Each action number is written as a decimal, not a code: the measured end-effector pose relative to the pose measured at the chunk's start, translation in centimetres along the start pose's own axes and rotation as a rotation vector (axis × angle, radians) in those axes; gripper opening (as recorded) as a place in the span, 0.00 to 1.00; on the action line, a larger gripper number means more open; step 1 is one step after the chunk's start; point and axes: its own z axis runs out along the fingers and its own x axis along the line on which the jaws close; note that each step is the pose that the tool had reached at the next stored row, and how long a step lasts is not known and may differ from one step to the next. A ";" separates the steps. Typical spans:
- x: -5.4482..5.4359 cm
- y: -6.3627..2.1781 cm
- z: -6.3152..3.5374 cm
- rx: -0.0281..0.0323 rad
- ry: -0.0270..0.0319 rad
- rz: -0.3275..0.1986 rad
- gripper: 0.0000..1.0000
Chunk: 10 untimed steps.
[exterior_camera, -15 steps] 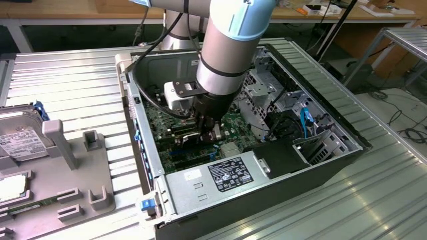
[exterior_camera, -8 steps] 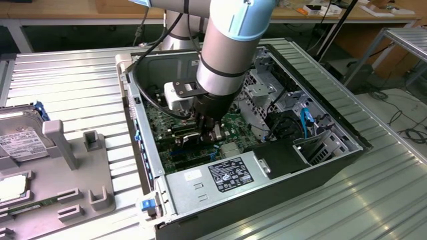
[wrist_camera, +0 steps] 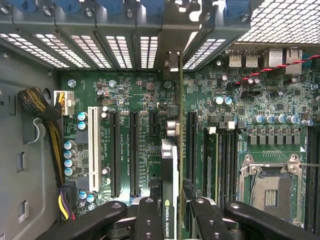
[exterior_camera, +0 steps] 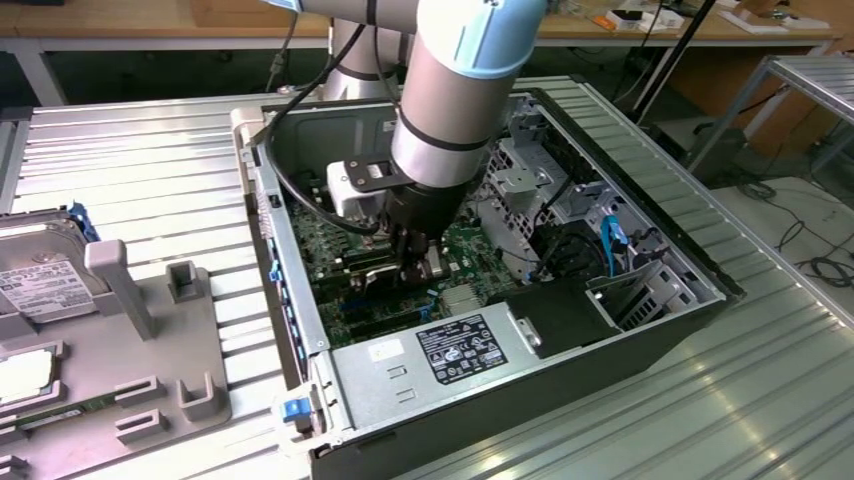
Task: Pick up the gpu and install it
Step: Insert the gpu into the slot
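Note:
My gripper [wrist_camera: 172, 212] reaches down inside the open computer case [exterior_camera: 667, 230], over the green motherboard [wrist_camera: 130, 90]. Its two black fingers [wrist_camera: 147, 217] are shut on the gpu [wrist_camera: 171, 160], a thin dark card seen edge-on with an NVIDIA Quadro label. The card stands upright among the long black expansion slots [wrist_camera: 134, 150], and its far end points at the rear slot openings [wrist_camera: 172, 60]. Whether its edge sits in a slot I cannot tell. In the exterior view the gripper [exterior_camera: 420, 262] is low over the board, under the arm's grey wrist [exterior_camera: 441, 130].
A silver power supply [exterior_camera: 441, 350] fills the case's near end. Drive cages and blue cables [exterior_camera: 614, 240] lie on the exterior view's right. A grey parts tray [exterior_camera: 160, 360] outside the case holds a hard drive [exterior_camera: 40, 280] and a memory stick [exterior_camera: 67, 410]. The CPU socket [wrist_camera: 270, 185] is beside the card.

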 end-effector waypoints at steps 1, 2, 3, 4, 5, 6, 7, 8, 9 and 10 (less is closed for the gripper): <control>0.0 0.00 0.00 0.0000 0.0000 0.000 0.27; -0.1 0.01 0.00 -0.0001 0.0003 0.000 0.27; -0.2 0.01 0.01 -0.0001 0.0010 0.000 0.27; -0.4 0.00 0.03 0.0000 0.0011 0.000 0.27; -0.4 0.00 0.03 0.0001 0.0012 0.000 0.27; -0.4 0.00 0.03 0.0000 0.0012 0.000 0.27; -0.5 0.00 0.03 0.0000 0.0013 0.000 0.27; -0.5 0.05 0.03 0.0003 0.0014 0.001 0.27; -0.5 0.05 0.03 0.0003 0.0012 0.001 0.27; -0.5 0.05 0.03 0.0003 0.0011 0.002 0.27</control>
